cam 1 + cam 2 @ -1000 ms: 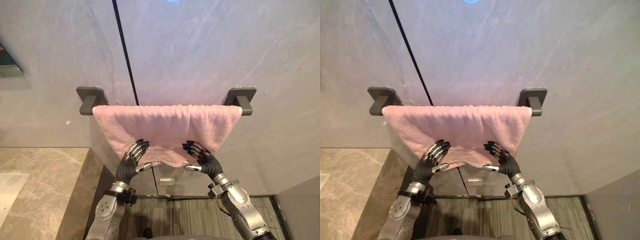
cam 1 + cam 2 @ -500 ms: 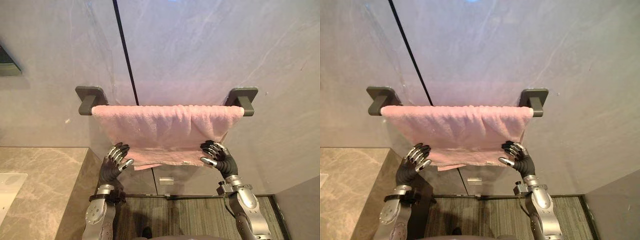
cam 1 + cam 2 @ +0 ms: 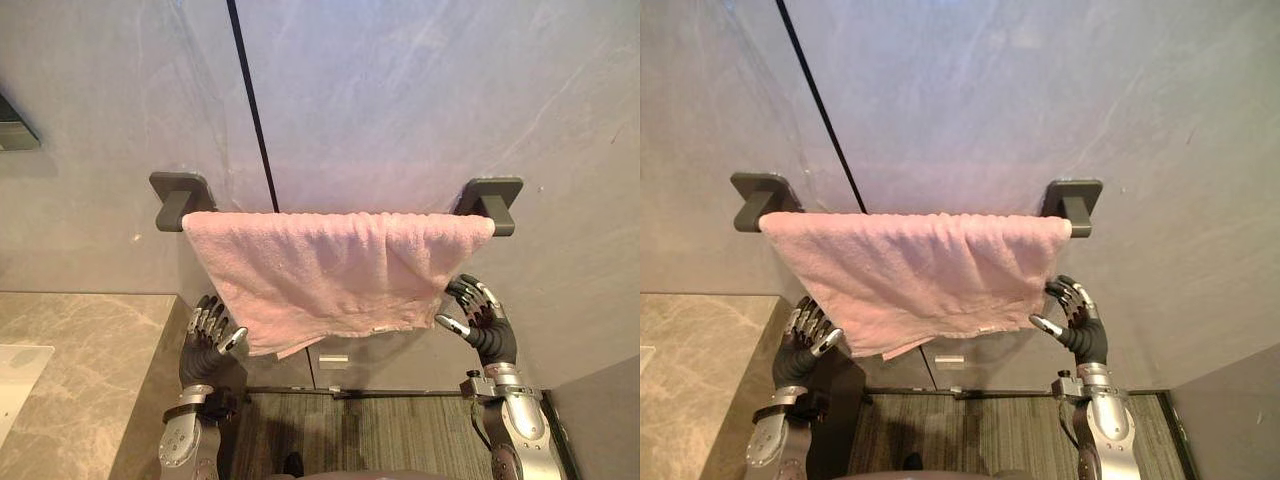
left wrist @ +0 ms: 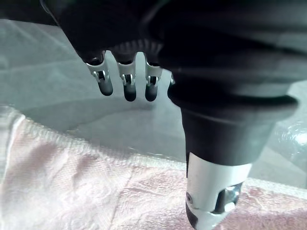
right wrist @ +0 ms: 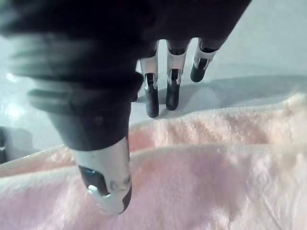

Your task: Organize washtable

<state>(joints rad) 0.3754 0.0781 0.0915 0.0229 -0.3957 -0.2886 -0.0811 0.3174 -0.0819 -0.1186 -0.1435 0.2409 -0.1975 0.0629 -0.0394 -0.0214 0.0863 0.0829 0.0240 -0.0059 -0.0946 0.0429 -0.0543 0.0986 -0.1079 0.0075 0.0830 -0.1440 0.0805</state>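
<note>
Pink terry towel point(image 3: 330, 275) draped over dark grey wall bar point(image 3: 178, 195), beside beige marble counter point(image 3: 90, 370). Vs. 1 s ago: L robot hand point(image 3: 205, 335) & R robot hand point(image 3: 480, 320) have slid outward off towel's front and now flank the towel, fingers loosely spread, empty.

You can't see the rail itself: the pink towel point(image 3: 330, 275) covers it between the grey brackets point(image 3: 180, 195). The marble surface point(image 3: 95, 345) and its white basin point(image 3: 15, 385) run off the view's left edge. The towel's hem tag point(image 3: 380, 329) is too small to read.
</note>
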